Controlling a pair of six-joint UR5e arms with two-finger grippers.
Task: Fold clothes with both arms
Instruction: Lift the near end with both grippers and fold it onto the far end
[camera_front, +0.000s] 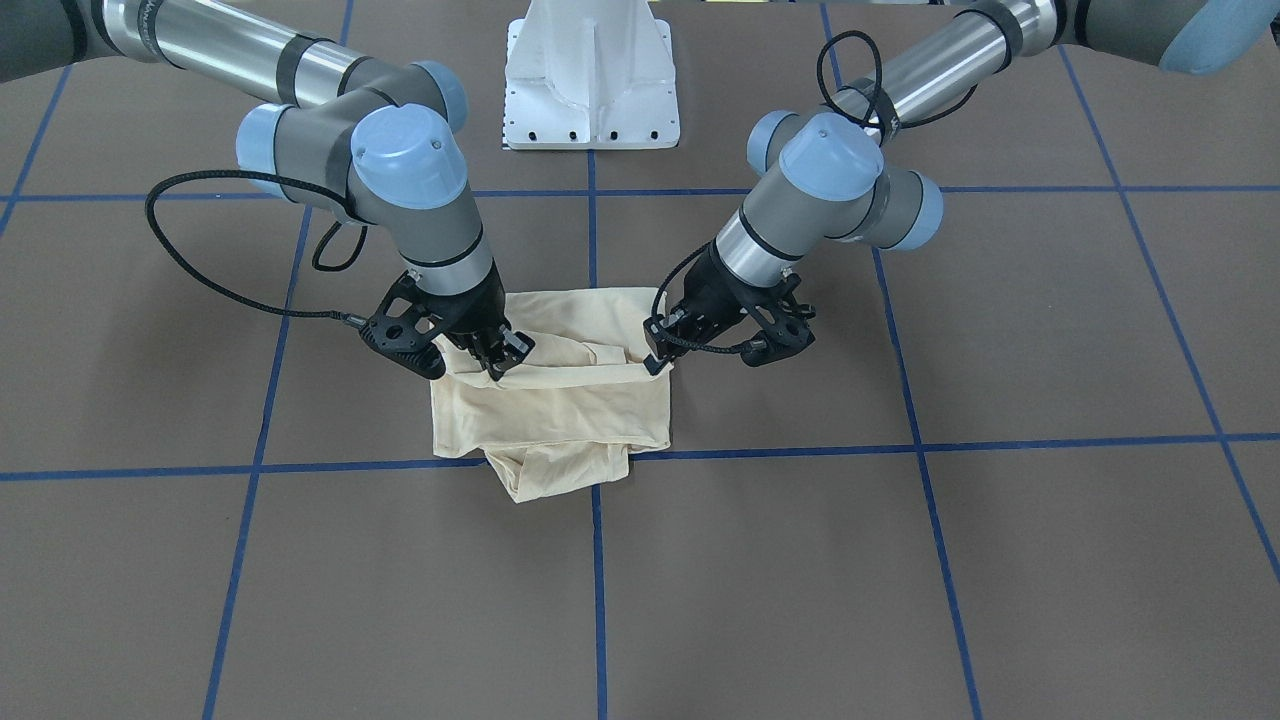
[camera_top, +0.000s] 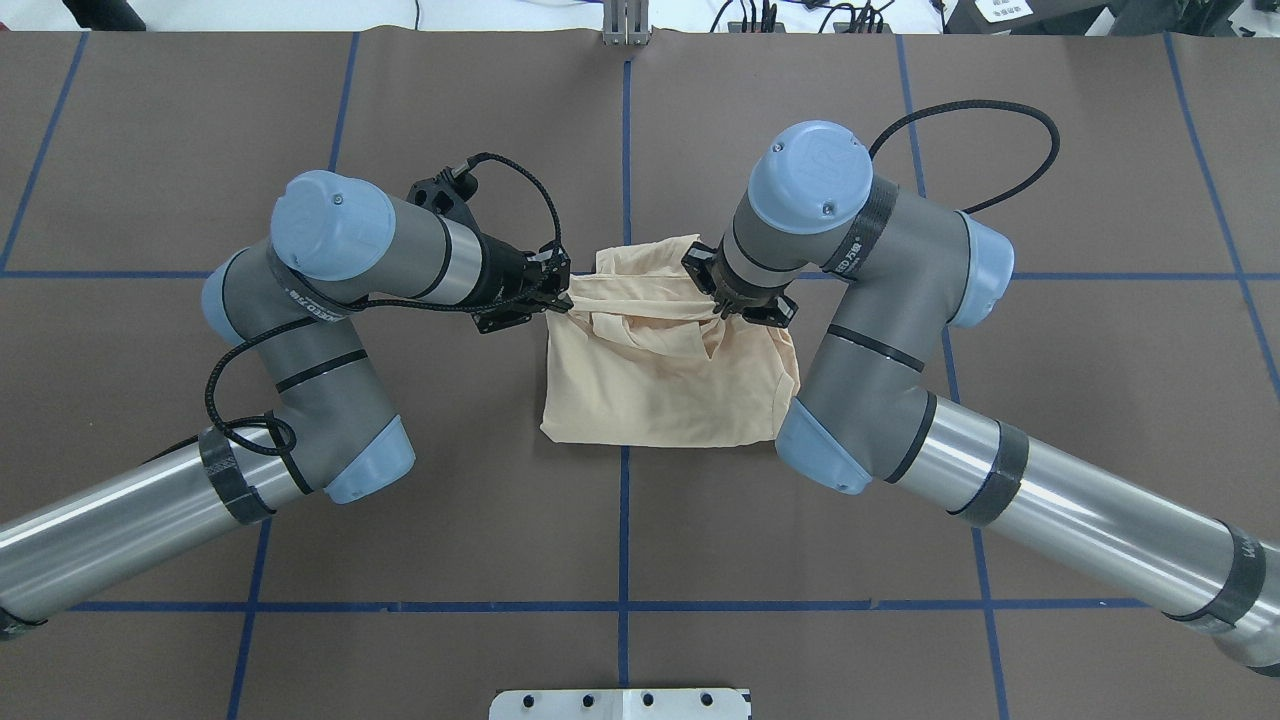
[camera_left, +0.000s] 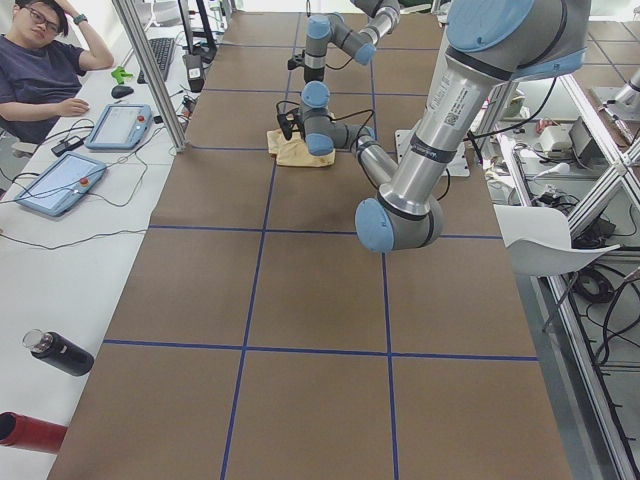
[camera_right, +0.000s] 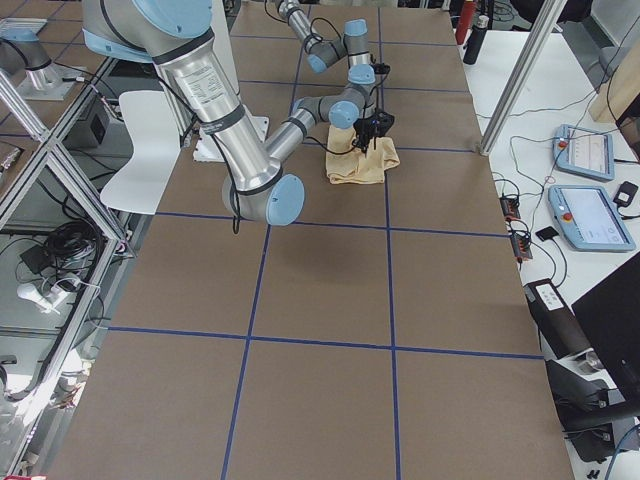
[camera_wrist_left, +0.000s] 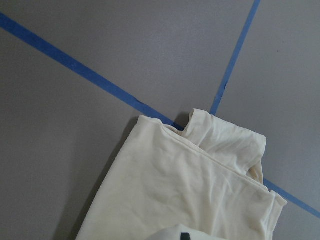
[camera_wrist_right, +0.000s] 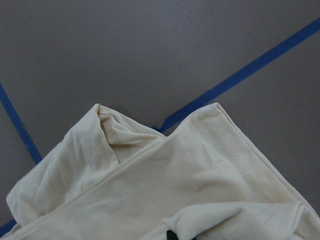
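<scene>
The pale cream-yellow T-shirt (camera_front: 560, 405) lies folded into a small bundle at the middle of the table, its print hidden. It also shows in the overhead view (camera_top: 660, 385). My left gripper (camera_top: 562, 296) is shut on the shirt's edge on its left side; in the front view it is on the right (camera_front: 658, 358). My right gripper (camera_top: 722, 310) is shut on the same edge at the other side (camera_front: 500, 362). A band of cloth is lifted and stretched between them. Both wrist views look down on the shirt (camera_wrist_left: 190, 190) (camera_wrist_right: 165, 190) lying on the table.
The brown table top carries blue tape grid lines (camera_front: 595, 560). The white pedestal base (camera_front: 592, 80) stands at the robot's side. An operator (camera_left: 40, 70) sits at a side desk with tablets, and two bottles (camera_left: 55, 352) lie along that desk.
</scene>
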